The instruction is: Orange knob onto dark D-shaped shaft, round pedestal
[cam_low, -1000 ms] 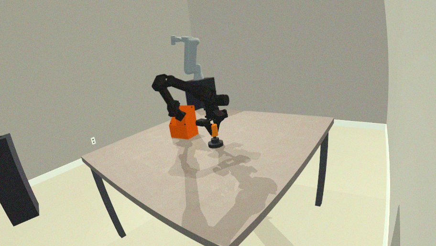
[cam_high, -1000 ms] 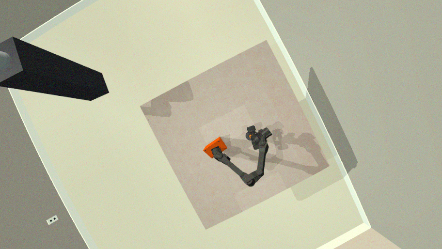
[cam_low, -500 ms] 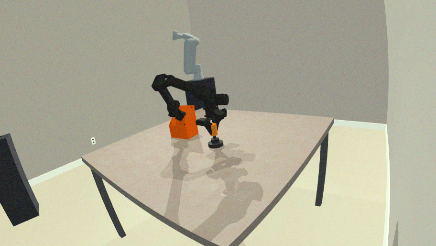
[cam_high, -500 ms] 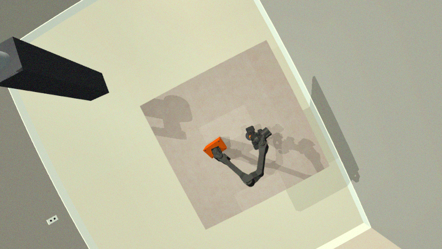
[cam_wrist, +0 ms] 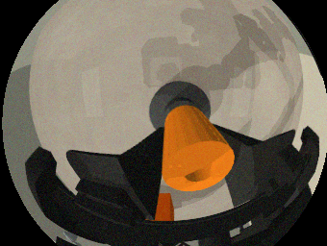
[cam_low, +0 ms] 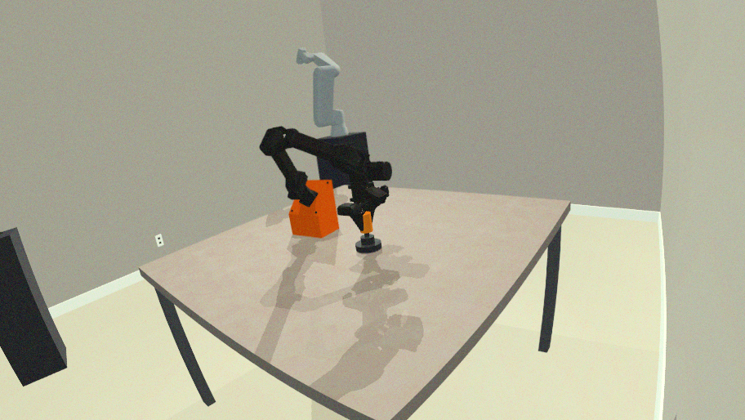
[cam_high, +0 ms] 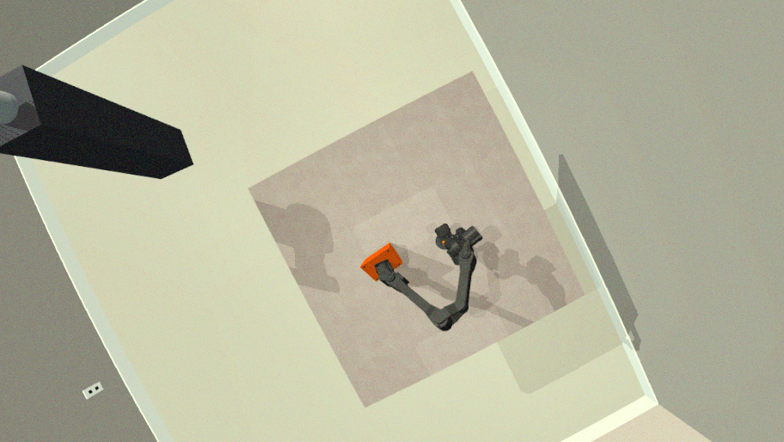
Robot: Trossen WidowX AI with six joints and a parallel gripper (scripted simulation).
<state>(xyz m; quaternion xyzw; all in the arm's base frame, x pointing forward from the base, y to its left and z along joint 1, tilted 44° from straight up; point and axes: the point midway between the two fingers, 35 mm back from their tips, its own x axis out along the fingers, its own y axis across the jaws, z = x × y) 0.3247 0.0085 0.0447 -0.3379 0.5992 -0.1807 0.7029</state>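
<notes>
The orange knob (cam_high: 444,242) (cam_low: 367,223) (cam_wrist: 192,139) is held upright, or nearly so, by my gripper (cam_low: 366,217) (cam_wrist: 187,130), which is shut on it. The dark round pedestal (cam_low: 368,246) (cam_wrist: 162,102) stands on the table directly below. In the exterior view a short piece of the dark shaft (cam_low: 366,234) shows between the knob's lower end and the pedestal's raised centre. The knob's lower end is at the shaft's top part, and the knob is not down on the pedestal. Whether the shaft's tip is inside the hole is hidden, as is its flat side.
The orange block (cam_high: 390,254) (cam_low: 313,224) (cam_wrist: 163,207) at the arm's base stands on the table (cam_high: 351,351) (cam_low: 469,234). A pale second arm (cam_low: 323,93) on a dark stand (cam_high: 104,131) is beyond the table. Arm shadows fall across the tabletop.
</notes>
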